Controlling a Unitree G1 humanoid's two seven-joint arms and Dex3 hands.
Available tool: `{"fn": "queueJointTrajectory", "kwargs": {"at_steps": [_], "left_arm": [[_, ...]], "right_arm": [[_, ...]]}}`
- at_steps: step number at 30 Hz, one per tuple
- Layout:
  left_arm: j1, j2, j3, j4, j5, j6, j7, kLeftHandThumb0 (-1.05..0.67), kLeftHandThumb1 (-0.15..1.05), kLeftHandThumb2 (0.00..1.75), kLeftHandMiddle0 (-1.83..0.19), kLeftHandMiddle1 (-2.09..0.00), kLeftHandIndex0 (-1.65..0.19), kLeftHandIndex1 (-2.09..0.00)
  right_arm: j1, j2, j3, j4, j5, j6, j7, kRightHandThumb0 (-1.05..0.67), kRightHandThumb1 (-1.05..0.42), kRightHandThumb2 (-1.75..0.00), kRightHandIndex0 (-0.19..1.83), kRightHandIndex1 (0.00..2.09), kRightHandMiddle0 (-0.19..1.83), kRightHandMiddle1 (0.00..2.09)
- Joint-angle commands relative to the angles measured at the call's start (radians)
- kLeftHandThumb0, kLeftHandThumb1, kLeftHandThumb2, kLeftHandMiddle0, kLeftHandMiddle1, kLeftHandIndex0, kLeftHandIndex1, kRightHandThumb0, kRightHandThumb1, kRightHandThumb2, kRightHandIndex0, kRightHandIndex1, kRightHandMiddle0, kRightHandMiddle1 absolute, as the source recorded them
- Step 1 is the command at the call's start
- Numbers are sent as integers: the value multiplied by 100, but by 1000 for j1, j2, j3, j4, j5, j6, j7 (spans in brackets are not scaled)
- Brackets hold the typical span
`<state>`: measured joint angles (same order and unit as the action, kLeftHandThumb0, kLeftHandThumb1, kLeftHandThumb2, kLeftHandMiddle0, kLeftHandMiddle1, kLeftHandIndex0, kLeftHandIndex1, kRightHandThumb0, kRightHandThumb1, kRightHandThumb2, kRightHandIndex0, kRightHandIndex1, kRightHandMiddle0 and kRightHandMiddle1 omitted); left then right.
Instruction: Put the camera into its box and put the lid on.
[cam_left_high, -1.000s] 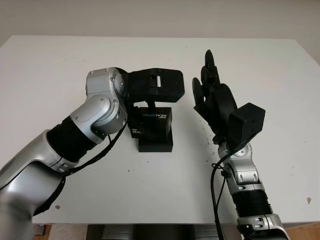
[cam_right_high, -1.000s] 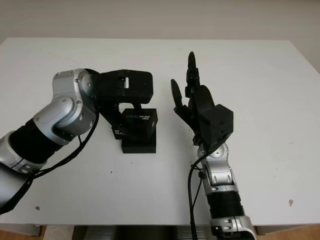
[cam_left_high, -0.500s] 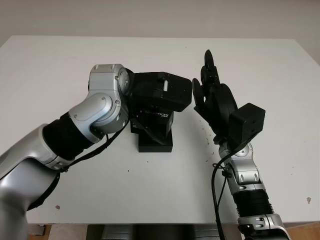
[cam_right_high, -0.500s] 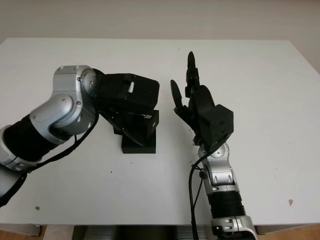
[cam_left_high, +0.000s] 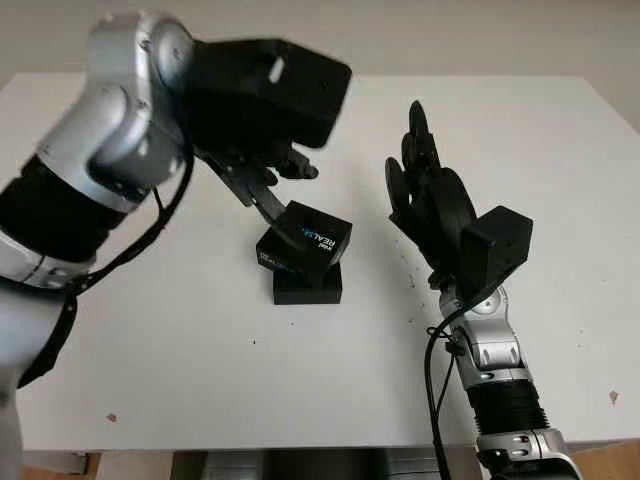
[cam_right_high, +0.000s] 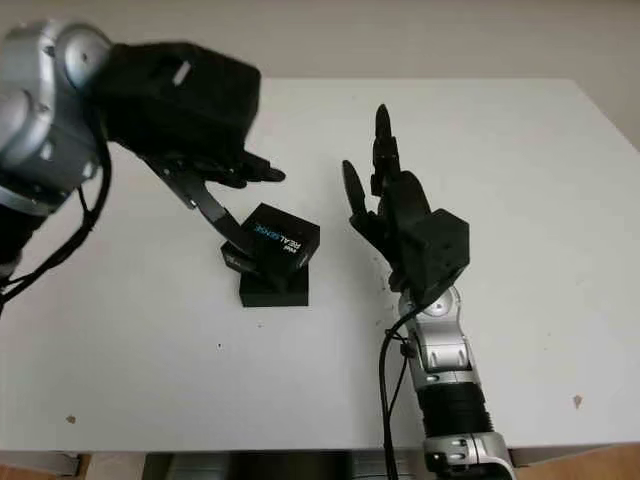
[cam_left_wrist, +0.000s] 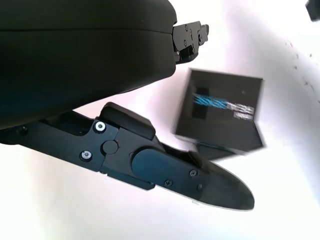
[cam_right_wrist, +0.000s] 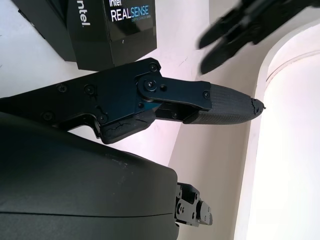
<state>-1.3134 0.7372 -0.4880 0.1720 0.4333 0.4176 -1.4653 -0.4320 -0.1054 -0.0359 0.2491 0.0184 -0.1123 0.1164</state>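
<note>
Lid askew on the box, both hands open and off it.

The left hand (cam_left_high: 270, 95) is raised above the white table (cam_left_high: 130, 350), open and holding nothing; one long finger (cam_left_high: 262, 197) reaches down toward the lid (cam_left_high: 310, 236), though contact cannot be told. The lid sits tilted and turned on the black box (cam_left_high: 308, 285), its corners overhanging the box edges, just below and in front of that hand. The right hand (cam_left_high: 430, 200) stands upright and open, apart from the box's right side, bare tabletop between them. The camera cannot be made out.
</note>
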Motion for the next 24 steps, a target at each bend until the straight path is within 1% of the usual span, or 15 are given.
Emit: {"fn": "queueJointTrajectory", "kwargs": {"at_steps": [1, 2, 3, 4, 5, 6, 7, 8, 9, 10, 12, 15, 17, 20, 24], "left_arm": [[-29, 29, 48, 53, -6, -67, 51, -92, 97, 6, 14, -28, 4, -7], [-24, 30, 70, 86, -19, -95, 78, -90, 96, 6, 17, -88, 3, -6], [-17, 33, 87, 116, -28, -131, 107, -82, 93, 5, -6, -160, 6, -5], [-10, 36, 100, 151, -34, -175, 137, -78, 91, 5, -9, -184, 9, -5], [5, 41, 118, 184, -45, -241, 181, -76, 90, 5, -3, -196, 11, -4], [18, 47, 132, 215, -53, -303, 221, -75, 88, 5, 8, -127, 13, -4], [29, 51, 146, 248, -65, -361, 254, -74, 86, 5, 14, -52, 16, -2], [39, 52, 160, 279, -79, -407, 279, -73, 86, 5, 17, -27, 17, -2], [52, 53, 168, 298, -85, -458, 308, -74, 85, 5, 18, -14, 18, -1], [70, 59, 166, 293, -69, -505, 345, -77, 85, 5, 19, -6, 19, -2], [107, 68, 161, 274, -49, -601, 401, -81, 86, 5, 19, -1, 19, -1], [155, 70, 157, 241, -37, -702, 436, -76, 85, 5, 19, 0, 19, 0], [192, 68, 156, 218, -28, -770, 469, -77, 85, 5, 19, 0, 19, 0], [245, 58, 145, 164, 11, -832, 516, -80, 83, 5, 19, 0, 19, 0], [287, 50, 143, 128, 59, -888, 577, -82, 82, 4, 19, 0, 19, 0]], "right_arm": [[5, -15, -3, -4, -6, -12, 1, -79, -105, -56, -19, 0, -19, 0], [5, -17, -5, -3, -6, -12, 2, -79, -105, -56, -19, 0, -19, 0], [4, -20, -7, -1, -1, -12, 7, -79, -105, -56, -19, 0, -19, 0], [3, -21, -10, 1, 4, -12, 12, -79, -105, -56, -19, 0, -19, 0], [3, -23, -12, 4, 6, -16, 15, -79, -105, -55, -19, 0, -19, 0], [3, -24, -13, 5, 6, -20, 18, -79, -105, -55, -19, 0, -19, 0], [3, -25, -15, 7, 6, -25, 18, -79, -105, -55, -19, 0, -19, 0], [5, -25, -17, 6, 7, -29, 19, -80, -105, -55, -19, 0, -19, 0], [6, -24, -18, 5, 6, -33, 17, -79, -105, -55, -19, 0, -19, 0], [8, -24, -20, 4, 6, -36, 17, -78, -105, -54, -19, 0, -19, 0], [12, -25, -22, -7, 4, -29, 12, -78, -105, -55, -19, 0, -19, 0], [21, -28, -23, -33, -4, -5, 1, -77, -105, -55, -19, 0, -19, 0], [25, -29, -23, -49, -14, 4, -13, -77, -105, -55, -19, 0, -19, 0], [33, -38, -26, -82, -20, 39, -20, -81, -105, -56, -19, 0, -19, 2], [36, -53, -47, -108, 24, 52, 11, -77, -105, -55, -19, 0, -19, 0]]}}
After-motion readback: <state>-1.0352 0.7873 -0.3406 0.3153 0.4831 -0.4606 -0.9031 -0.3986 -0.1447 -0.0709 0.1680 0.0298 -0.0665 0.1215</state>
